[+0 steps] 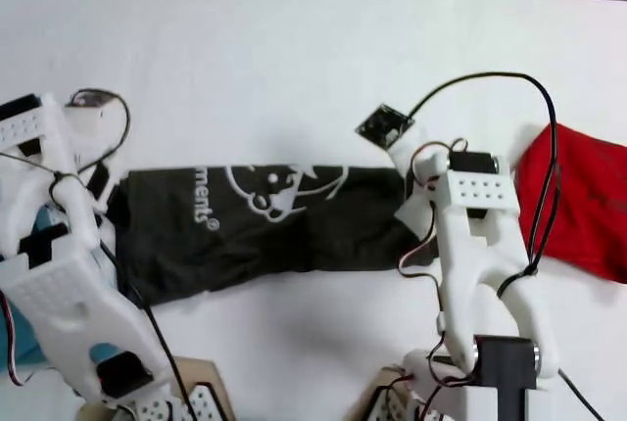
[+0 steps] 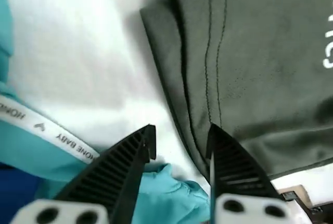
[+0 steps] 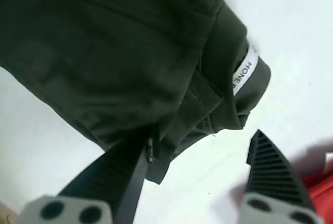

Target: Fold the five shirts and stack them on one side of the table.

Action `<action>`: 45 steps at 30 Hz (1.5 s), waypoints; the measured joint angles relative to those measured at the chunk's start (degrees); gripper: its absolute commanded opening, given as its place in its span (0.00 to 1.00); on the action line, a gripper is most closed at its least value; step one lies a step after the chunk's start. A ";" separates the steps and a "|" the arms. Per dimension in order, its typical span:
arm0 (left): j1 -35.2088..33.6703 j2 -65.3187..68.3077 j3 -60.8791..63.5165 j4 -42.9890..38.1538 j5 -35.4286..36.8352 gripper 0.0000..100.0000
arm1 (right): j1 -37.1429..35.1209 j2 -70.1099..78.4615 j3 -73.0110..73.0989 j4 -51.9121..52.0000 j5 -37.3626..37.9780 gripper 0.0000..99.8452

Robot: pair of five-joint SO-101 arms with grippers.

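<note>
A dark green shirt (image 1: pixel 265 225) with white print lies folded into a long band across the middle of the table. My left gripper (image 2: pixel 179 140) hovers open at the band's left end (image 2: pixel 244 67), with one finger over the shirt's hem and the other over bare table. At the band's right end, by the collar with its white label (image 3: pixel 242 72), my right gripper (image 3: pixel 203 151) stands open; one finger lies over the fabric's edge. A red shirt (image 1: pixel 578 196) lies at the right, and a teal shirt (image 2: pixel 31 146) sits under the left arm.
The white table (image 1: pixel 294 69) stretches bare behind the dark shirt. Black cables (image 1: pixel 509 78) loop from the right arm over the red shirt's edge. The arms' bases and wooden blocks (image 1: pixel 206 392) stand at the near edge.
</note>
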 measured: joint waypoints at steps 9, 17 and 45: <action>2.02 0.00 -0.18 -0.09 6.59 0.19 | -3.43 0.00 0.00 0.00 0.00 0.28; 2.02 0.00 -1.41 1.41 7.03 0.24 | -3.87 0.00 0.00 0.00 0.00 0.28; 5.01 19.08 -15.03 4.84 9.93 0.17 | -4.13 0.00 0.00 0.00 0.09 0.28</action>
